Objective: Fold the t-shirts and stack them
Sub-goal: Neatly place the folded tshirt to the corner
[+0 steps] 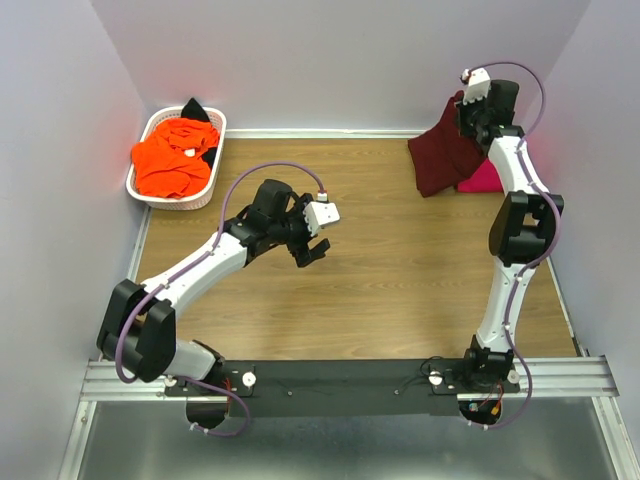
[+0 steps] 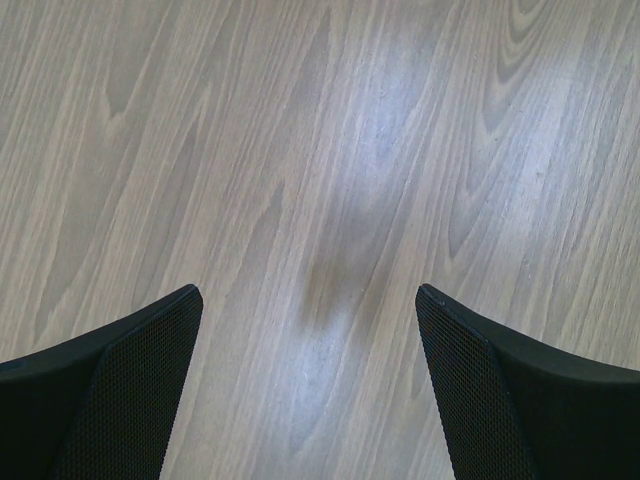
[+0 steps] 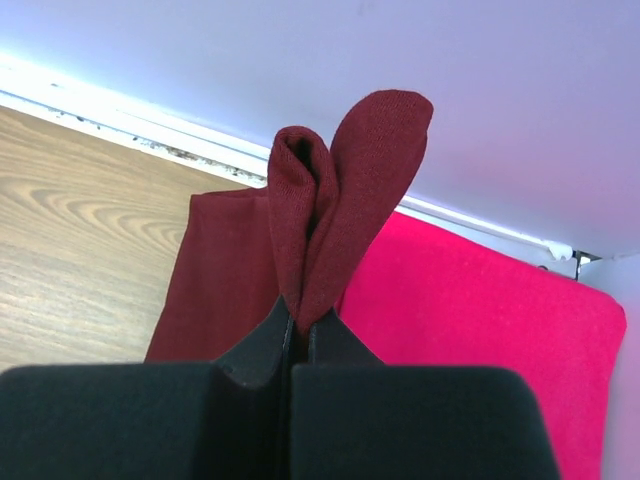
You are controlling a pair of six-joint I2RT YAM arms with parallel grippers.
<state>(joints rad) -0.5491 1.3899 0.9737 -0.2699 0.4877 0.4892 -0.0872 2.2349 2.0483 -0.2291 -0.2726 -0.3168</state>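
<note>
My right gripper (image 1: 468, 112) is raised at the far right corner, shut on a pinched fold of the dark maroon t-shirt (image 3: 330, 190). That maroon t-shirt (image 1: 440, 152) hangs from the gripper (image 3: 303, 318) down to the table. A bright pink t-shirt (image 3: 470, 310) lies flat beneath and to its right, showing as a pink patch (image 1: 482, 178) by the right arm. An orange t-shirt (image 1: 172, 155) and a black one (image 1: 197, 110) fill the basket. My left gripper (image 1: 312, 250) hovers open over bare wood mid-table, its fingers (image 2: 130, 390) wide apart with nothing between them.
A white lattice basket (image 1: 190, 198) stands at the far left corner. Lavender walls close in the back and both sides. The right arm's elbow (image 1: 522, 228) stands just in front of the pink shirt.
</note>
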